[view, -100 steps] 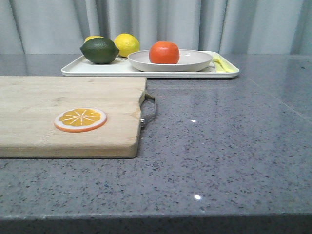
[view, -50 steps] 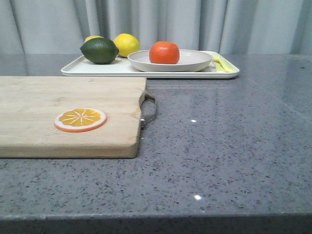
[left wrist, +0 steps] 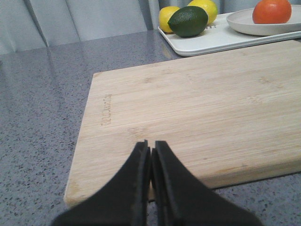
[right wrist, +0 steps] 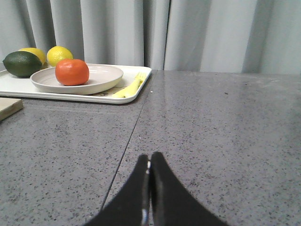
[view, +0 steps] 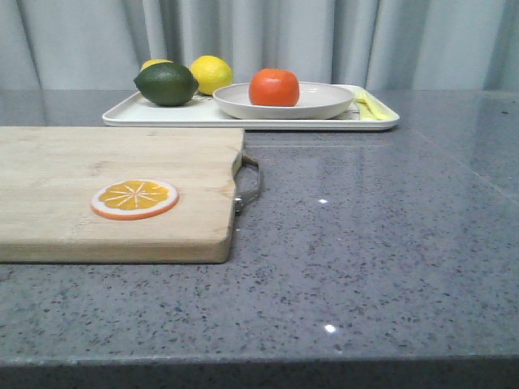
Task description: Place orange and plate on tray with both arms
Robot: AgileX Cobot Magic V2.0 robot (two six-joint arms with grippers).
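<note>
The orange (view: 273,87) sits in the off-white plate (view: 324,100), which rests on the white tray (view: 162,114) at the back of the table. All three also show in the right wrist view: the orange (right wrist: 72,72), the plate (right wrist: 106,76), the tray (right wrist: 14,84). In the left wrist view the orange (left wrist: 272,11) and plate (left wrist: 244,23) are at the far corner on the tray (left wrist: 211,42). My left gripper (left wrist: 151,144) is shut and empty over the near edge of the cutting board. My right gripper (right wrist: 149,156) is shut and empty over bare counter. Neither gripper shows in the front view.
A wooden cutting board (view: 81,170) with a metal handle (view: 250,185) lies front left, with an orange slice disc (view: 134,198) on it. A dark green lime (view: 165,83) and two lemons (view: 211,73) sit on the tray's left end. A curtain hangs behind.
</note>
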